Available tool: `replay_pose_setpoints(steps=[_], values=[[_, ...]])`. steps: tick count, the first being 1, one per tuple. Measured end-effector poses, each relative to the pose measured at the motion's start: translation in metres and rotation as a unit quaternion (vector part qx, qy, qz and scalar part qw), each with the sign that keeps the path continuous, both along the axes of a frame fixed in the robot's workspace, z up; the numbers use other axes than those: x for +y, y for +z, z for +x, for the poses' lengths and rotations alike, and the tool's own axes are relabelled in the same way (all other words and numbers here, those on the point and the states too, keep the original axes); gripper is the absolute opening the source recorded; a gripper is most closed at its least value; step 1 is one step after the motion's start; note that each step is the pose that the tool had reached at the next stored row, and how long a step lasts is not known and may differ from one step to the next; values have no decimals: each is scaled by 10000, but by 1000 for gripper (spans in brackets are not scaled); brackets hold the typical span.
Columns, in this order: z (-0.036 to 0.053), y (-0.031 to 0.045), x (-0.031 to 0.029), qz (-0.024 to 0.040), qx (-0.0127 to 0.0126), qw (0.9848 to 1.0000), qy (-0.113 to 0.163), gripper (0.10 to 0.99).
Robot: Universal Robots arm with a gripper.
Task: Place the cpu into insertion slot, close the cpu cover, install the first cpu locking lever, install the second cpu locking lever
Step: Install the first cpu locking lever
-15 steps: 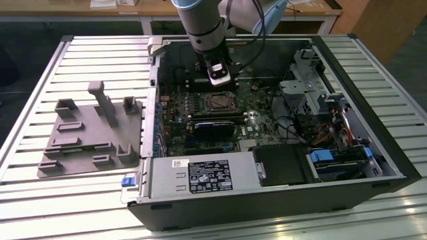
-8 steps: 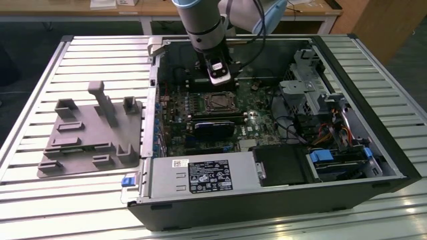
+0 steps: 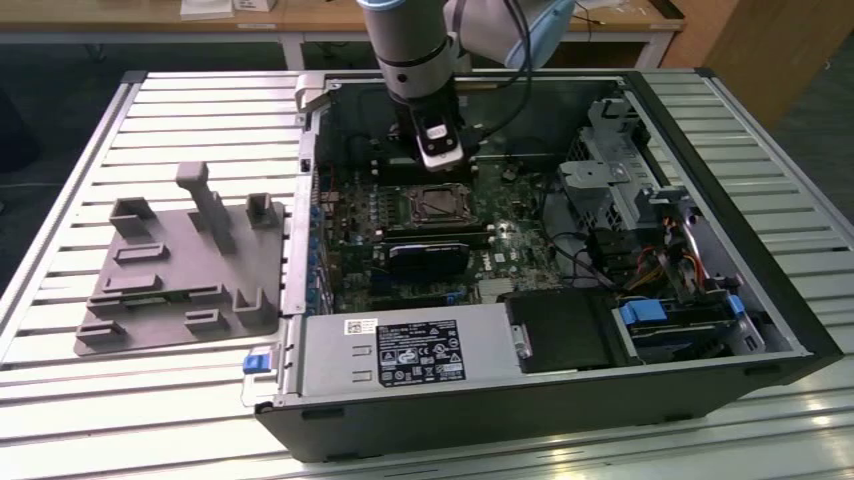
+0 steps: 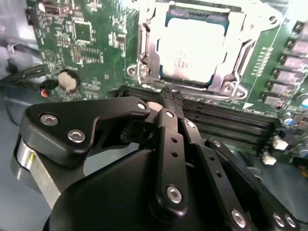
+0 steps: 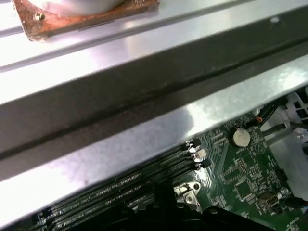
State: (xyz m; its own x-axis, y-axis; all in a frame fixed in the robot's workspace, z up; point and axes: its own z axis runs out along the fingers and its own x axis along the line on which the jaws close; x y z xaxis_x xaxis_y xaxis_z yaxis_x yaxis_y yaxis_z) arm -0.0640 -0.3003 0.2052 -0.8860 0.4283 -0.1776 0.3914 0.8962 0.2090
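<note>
In the second wrist view the cpu [image 4: 192,48] lies flat in the insertion slot [image 4: 219,17], its silver-grey top showing through the cut-out of the cpu cover [image 4: 149,50]. The cover's silvery frame is down around the chip. A thin metal locking lever [image 4: 140,38] runs along one side of the frame; I cannot tell whether it is latched. My gripper [image 4: 171,96] hovers just off the socket, over the black memory slots [image 4: 226,122], fingers pressed together with nothing between them. In the exterior view my gripper [image 3: 443,160] hangs just behind the insertion slot [image 3: 438,205].
The open computer case [image 3: 747,300] lies on a slatted metal table [image 3: 174,110]. A grey plastic fixture [image 3: 180,265] stands at the exterior view's left. Cables and drive cages [image 3: 627,190] crowd the exterior view's right. A coin battery [image 5: 240,137] sits on the green board.
</note>
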Motion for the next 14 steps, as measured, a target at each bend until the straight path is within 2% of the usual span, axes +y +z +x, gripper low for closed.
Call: replay_pose_setpoints(steps=[3,6,7,8,9,11,13,14], values=[[9,0,-1,-153,63,9999,1,102],[18,0,0,-321,140,9994,1,102],[21,-1,0,-375,173,9991,1,102],[22,-1,0,-419,216,9989,2,102],[24,-1,0,-462,271,9986,3,102],[27,-1,0,-541,396,9978,7,102],[32,-2,-2,-585,515,9970,11,102],[34,-3,-3,-598,561,9966,14,102]])
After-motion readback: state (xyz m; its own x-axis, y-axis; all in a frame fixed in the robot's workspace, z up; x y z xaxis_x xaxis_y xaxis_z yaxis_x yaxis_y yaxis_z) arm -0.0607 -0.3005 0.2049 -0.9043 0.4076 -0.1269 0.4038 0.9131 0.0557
